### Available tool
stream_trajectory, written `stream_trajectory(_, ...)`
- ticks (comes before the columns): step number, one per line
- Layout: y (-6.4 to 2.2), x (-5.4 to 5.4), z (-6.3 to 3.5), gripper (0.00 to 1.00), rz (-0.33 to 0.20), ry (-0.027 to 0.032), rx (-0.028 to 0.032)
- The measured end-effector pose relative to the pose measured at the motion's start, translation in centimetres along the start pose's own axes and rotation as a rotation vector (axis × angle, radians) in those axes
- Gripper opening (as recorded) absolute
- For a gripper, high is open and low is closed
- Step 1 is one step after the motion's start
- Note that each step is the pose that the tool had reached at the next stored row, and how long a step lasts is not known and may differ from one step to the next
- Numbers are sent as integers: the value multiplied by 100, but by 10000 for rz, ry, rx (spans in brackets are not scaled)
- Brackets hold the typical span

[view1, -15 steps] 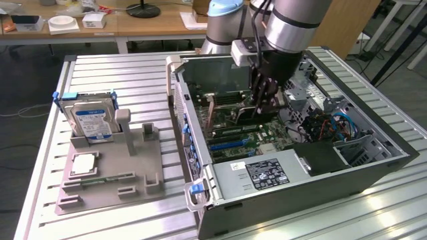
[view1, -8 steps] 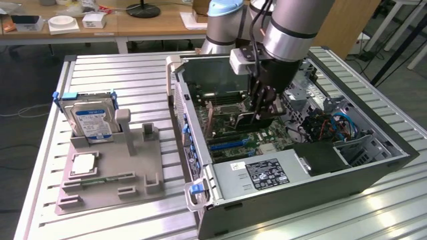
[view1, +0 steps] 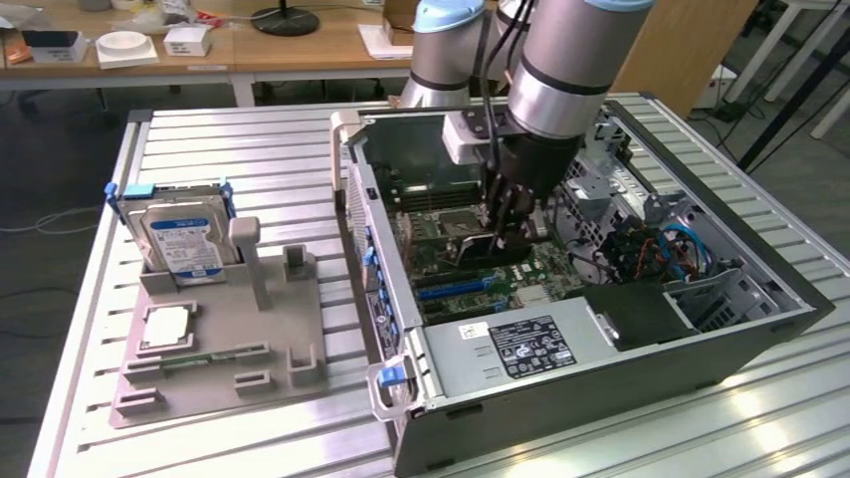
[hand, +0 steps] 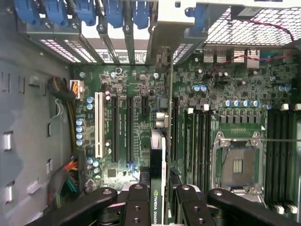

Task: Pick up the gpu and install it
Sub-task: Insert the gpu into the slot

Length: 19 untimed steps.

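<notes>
Arm (view1: 558, 70) reached straight down into the open computer case (view1: 743, 329), wrist vertical. Gripper (hand: 160, 193) was clamped on the gpu (hand: 157, 155), a finger (hand: 138, 202) on either face. Card stood edge-on over the motherboard (hand: 235, 94), just beside the bare black slots (hand: 114, 127). Its far end was near the blue-clipped rear wall (hand: 117, 14). Seating could not be told.

The counter (view1: 239, 149) is showing ribbed bare metal, gleaming softly. The case (view1: 598, 408) is looking like dark, matt sheet metal; at nine o'clock of it in the exterior view, a grey holder (view1: 266, 339) is looking like dull, smooth plastic. The arm (view1: 571, 70) is shining as smooth silver metal. The claw (hand: 162, 190) is appearing matt black.
</notes>
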State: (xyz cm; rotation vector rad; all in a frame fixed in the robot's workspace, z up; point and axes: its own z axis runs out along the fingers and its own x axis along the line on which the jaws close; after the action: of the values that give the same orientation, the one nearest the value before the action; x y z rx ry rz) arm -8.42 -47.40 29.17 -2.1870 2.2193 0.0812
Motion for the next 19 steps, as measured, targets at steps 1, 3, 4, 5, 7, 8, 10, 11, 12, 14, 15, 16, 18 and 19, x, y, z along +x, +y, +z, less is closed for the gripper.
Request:
stream_trajectory(1,0,1,19,26,-2,-1,0)
stream_trajectory(3,-4,2,31,26,-6,-7,0)
stream_trajectory(4,-12,2,39,26,-8,-7,-1)
stream_trajectory(5,-15,3,55,26,-7,-7,-1)
stream_trajectory(7,-16,5,91,26,-7,-5,0)
stream_trajectory(8,-17,6,111,26,-7,-6,0)
stream_trajectory(10,-17,8,146,26,-6,4,-1)
stream_trajectory(11,-16,9,164,26,-7,8,0)
stream_trajectory(12,-15,10,182,26,-6,12,0)
stream_trajectory(14,-15,11,204,26,-6,31,0)
stream_trajectory(15,-14,11,205,26,-7,33,-1)
stream_trajectory(16,-11,9,213,26,-4,33,6)
stream_trajectory(18,0,-18,232,26,-9,53,77)
stream_trajectory(19,8,-29,243,26,-14,57,132)
